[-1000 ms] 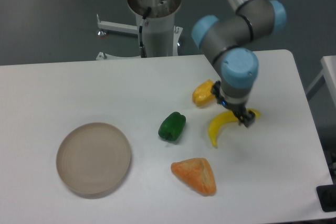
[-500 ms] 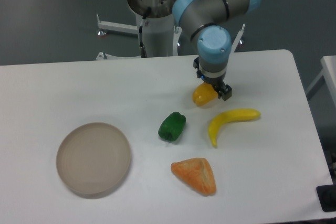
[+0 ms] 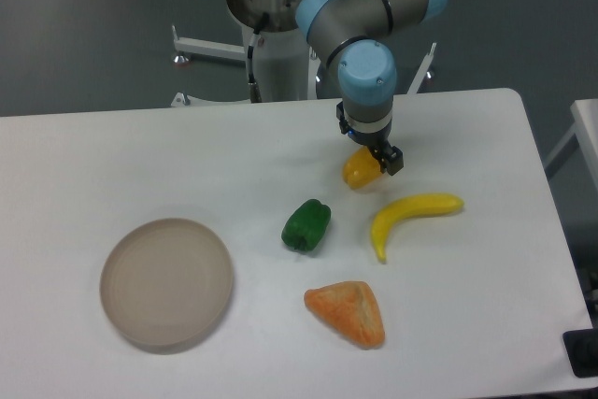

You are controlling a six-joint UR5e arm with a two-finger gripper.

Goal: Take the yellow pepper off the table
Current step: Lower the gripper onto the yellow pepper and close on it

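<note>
The yellow pepper (image 3: 358, 174) is a small lumpy yellow-orange piece lying on the white table (image 3: 140, 156), right of centre towards the back. My gripper (image 3: 370, 149) points straight down right over its upper right part and hides that part. One dark fingertip (image 3: 392, 162) shows at the pepper's right side; the other finger is mostly hidden behind the wrist. The jaws look apart, with the pepper well below them and still resting on the table.
A green pepper (image 3: 306, 225) lies left and forward of the yellow one. A yellow banana (image 3: 408, 218) lies just in front and to the right. An orange wedge (image 3: 348, 312) is near the front edge. A round beige plate (image 3: 166, 283) sits at front left.
The gripper swung from above the banana's right end back and left to the yellow pepper, then shifted slightly further left over it. The objects have not moved.
</note>
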